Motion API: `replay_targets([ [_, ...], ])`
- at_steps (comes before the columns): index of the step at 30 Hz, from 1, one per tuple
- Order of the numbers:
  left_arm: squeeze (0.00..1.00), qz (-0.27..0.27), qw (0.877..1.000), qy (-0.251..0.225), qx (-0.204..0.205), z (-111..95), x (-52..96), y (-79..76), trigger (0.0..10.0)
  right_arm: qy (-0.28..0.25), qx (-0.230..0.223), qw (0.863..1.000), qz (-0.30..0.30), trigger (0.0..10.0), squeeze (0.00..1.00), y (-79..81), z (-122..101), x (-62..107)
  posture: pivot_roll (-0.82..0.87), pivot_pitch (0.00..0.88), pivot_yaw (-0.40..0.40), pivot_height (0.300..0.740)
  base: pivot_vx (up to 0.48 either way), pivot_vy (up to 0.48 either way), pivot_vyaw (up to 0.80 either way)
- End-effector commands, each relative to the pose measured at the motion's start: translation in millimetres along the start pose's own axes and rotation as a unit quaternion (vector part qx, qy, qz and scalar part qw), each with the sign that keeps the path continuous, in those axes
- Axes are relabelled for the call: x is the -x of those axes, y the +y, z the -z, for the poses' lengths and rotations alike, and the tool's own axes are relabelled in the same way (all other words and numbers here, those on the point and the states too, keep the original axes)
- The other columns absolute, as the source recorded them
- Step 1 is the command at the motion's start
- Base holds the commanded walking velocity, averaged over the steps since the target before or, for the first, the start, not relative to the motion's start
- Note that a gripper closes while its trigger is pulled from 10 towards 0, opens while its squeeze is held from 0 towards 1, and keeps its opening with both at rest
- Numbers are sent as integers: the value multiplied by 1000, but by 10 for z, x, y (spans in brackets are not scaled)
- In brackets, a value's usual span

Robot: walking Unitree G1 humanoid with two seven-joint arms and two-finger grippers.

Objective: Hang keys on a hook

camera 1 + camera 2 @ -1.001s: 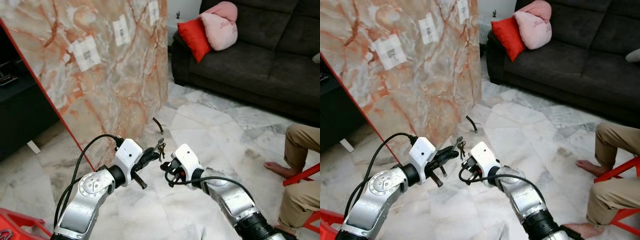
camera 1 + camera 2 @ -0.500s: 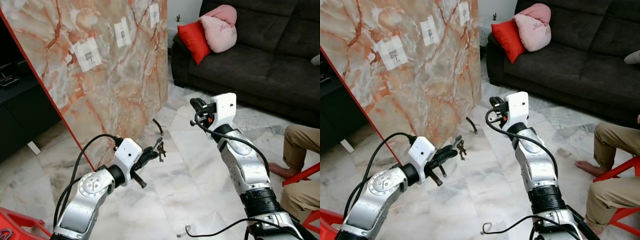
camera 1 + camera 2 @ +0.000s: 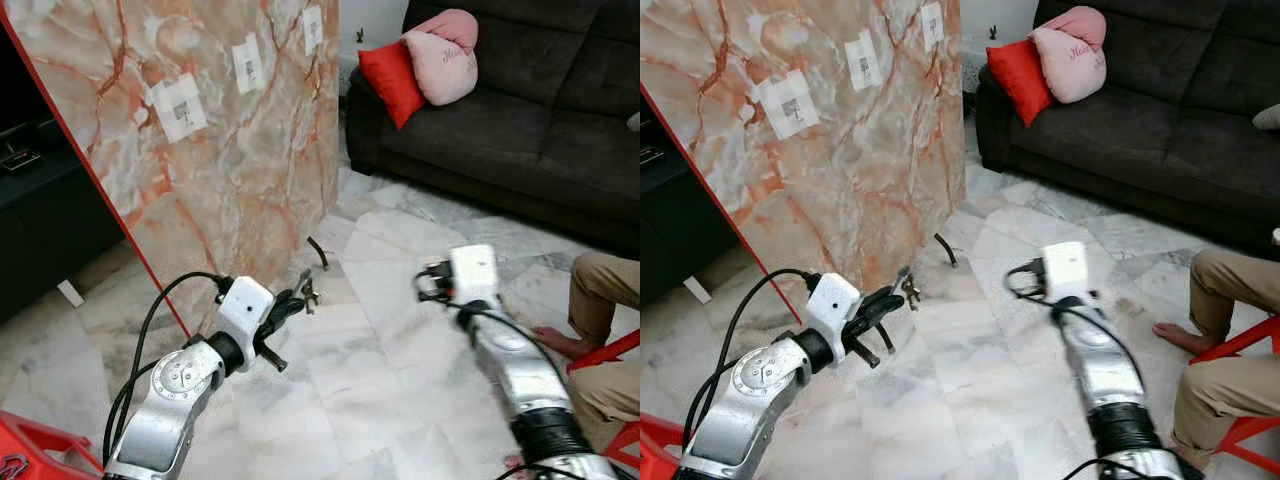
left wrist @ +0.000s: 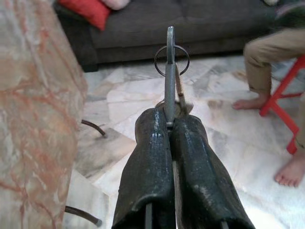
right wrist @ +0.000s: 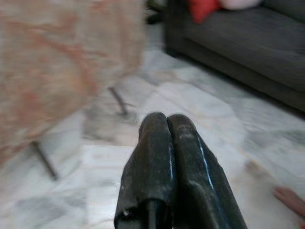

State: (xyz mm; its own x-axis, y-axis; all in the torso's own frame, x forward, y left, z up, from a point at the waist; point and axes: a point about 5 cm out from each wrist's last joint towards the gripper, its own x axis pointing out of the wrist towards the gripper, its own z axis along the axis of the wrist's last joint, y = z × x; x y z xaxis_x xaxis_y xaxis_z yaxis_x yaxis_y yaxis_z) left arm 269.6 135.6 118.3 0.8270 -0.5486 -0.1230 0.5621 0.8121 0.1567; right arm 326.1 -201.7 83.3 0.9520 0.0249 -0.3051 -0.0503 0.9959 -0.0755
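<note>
the left gripper (image 4: pixel 170 125) pinches the keys (image 4: pixel 170 71) near the marble panel (image 3: pixel 200 150), the right gripper (image 5: pixel 167 119) closed and empty; next, finding a hook.

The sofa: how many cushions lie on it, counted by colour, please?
Red cushion: 1
Pink cushion: 1
Grey cushion: 1
Total: 3 cushions on the dark sofa

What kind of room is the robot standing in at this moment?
Probably a home living room: a dark sofa with a red cushion and a pink cushion, a marble-tiled floor, and a person's bare foot nearby.
</note>
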Motion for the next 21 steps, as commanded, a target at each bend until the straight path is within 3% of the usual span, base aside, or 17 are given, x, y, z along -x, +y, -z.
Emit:
replay_targets([
  [1, 0, -15, 1000, -2, 10, 35, -9, 10, 10000, 38, -22, 998, 39, 10000, 0, -173, 248, 48, -38, 0, -51, 740, 0, 0, 0],
  [2, 0, -16, 1000, -2, 13, 49, -16, 0, 10000, 52, -27, 997, 53, 10000, 0, -242, 337, 69, -38, 0, -51, 740, 0, 0, 0],
  [3, 0, -17, 1000, -2, 17, 69, -37, -24, 10000, 93, -32, 992, 83, 10000, 0, -378, 581, 136, -39, 0, -53, 740, 0, 0, 0],
  [7, 0, -29, 999, -5, 22, 79, -78, -49, 10000, 177, -49, 975, 123, 10000, 0, -489, 1064, 324, -32, 0, -57, 740, 0, 0, 0],
  [9, 0, -52, 998, -7, 35, 87, -117, -62, 10000, 231, -43, 965, 121, 10000, 0, -440, 1366, 475, -25, 0, -59, 740, 0, 0, 0],
  [10, 0, -52, 998, -7, 35, 87, -117, -62, 10000, 231, -43, 965, 121, 10000, 0, -440, 1366, 475, -25, 0, -59, 740, 0, 0, 0],
  [13, 0, -57, 997, -10, 46, 107, -176, -159, 10000, 296, -45, 948, 108, 10000, 0, -293, 1730, 701, -21, 0, -60, 740, 0, 0, 0],
  [21, 0, -51, 997, -23, 59, 71, -218, -255, 10000, 367, -70, 921, 112, 10000, 0, -129, 2072, 987, 3, 0, -61, 740, 0, 0, 0],
])
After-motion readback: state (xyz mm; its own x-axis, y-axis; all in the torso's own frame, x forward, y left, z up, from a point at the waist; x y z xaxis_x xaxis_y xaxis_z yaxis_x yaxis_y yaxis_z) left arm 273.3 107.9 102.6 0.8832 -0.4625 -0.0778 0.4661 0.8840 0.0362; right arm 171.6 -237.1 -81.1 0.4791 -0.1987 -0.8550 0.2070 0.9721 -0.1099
